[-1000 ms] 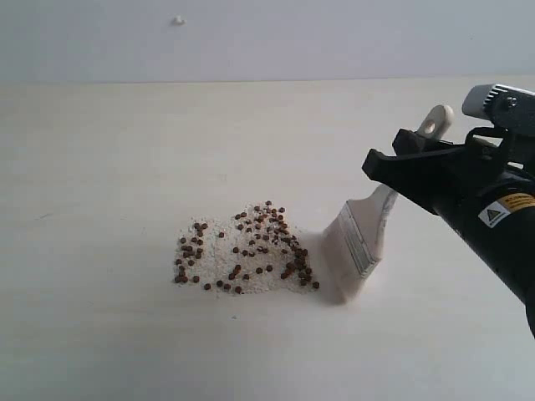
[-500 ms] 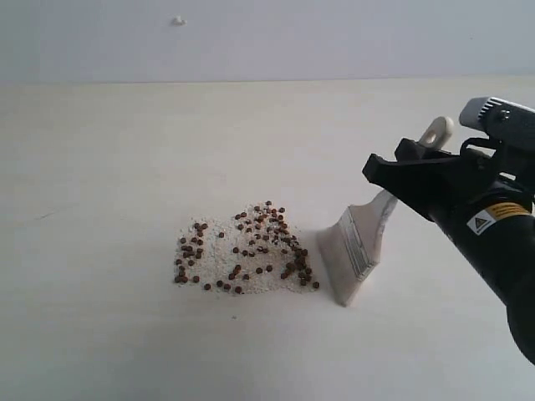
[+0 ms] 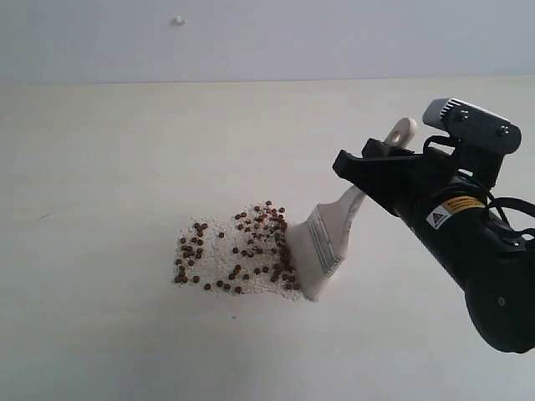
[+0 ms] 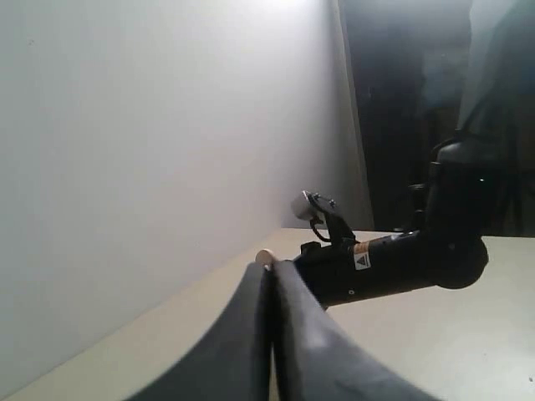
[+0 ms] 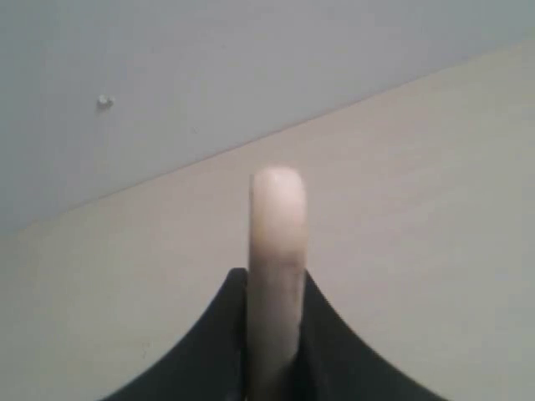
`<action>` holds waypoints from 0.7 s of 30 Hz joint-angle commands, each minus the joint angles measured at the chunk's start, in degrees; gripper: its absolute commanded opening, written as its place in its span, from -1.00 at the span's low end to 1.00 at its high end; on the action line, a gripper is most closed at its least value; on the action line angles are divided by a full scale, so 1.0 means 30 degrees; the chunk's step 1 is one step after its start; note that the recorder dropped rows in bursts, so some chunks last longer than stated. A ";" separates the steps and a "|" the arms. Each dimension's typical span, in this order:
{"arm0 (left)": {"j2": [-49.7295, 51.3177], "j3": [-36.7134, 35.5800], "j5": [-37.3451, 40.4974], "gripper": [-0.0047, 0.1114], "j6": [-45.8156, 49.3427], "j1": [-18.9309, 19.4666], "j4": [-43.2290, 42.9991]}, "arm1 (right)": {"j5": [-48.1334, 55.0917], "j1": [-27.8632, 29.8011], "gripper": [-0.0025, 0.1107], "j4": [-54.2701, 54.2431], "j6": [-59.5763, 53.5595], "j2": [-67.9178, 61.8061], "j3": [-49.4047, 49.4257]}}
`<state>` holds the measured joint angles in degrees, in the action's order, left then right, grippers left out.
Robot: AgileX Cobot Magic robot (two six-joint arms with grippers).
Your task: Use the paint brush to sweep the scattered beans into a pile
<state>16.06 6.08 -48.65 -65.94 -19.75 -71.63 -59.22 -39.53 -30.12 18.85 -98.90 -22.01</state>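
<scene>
Your right end effector (image 3: 365,177) is clamped on the pale wooden handle of the wide flat paint brush (image 3: 330,230). The brush slants down with its cream bristles pressed to the pale surface (image 3: 109,167), touching the right-hand edge of the small round reddish-brown beans (image 3: 238,251) that lie mixed with off-white grains. Your left end effector (image 4: 272,334) is pressed together, holding nothing.

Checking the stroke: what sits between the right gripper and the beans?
Only the paint brush: held by the right gripper, its bristles reach the right edge of the beans, no gap, in the exterior view.
</scene>
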 commanded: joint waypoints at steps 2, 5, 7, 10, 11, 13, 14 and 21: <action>-0.0095 -0.0073 0.0002 -0.92 -0.0095 -0.0062 0.0115 | 0.0284 0.0065 -0.96 0.0083 -0.0730 0.0314 -0.0085; -0.0095 -0.0073 0.0002 -0.92 -0.0095 -0.0062 0.0115 | 0.0284 0.0065 -0.96 0.0130 -0.0970 0.0795 -0.0085; -0.0095 -0.0073 0.0002 -0.92 -0.0095 -0.0062 0.0115 | 0.0284 0.0065 -0.96 0.0207 -0.1032 0.1226 -0.0085; -0.0095 -0.0073 0.0002 -0.92 -0.0095 -0.0062 0.0115 | 0.0359 0.0065 -0.96 0.0638 -0.1032 0.1838 -0.0085; -0.0095 -0.0073 0.0002 -0.92 -0.0095 -0.0062 0.0115 | 0.0395 0.0065 -0.96 0.0709 -0.1032 0.2018 -0.0085; -0.0095 -0.0073 0.0002 -0.92 -0.0095 -0.0062 0.0115 | 0.0433 0.0065 -0.96 0.0737 -0.1032 0.2263 -0.0085; -0.0095 -0.0073 0.0002 -0.92 -0.0095 -0.0062 0.0115 | 0.0510 0.0065 -0.96 0.0737 -0.1076 0.2428 -0.0085; -0.0095 -0.0073 0.0002 -0.92 -0.0095 -0.0062 0.0115 | 0.0693 0.0065 -0.96 0.1548 -0.1644 0.3087 -0.0085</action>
<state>16.06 6.08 -48.65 -65.94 -19.75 -71.63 -56.77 -39.53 -27.14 15.35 -90.65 -22.01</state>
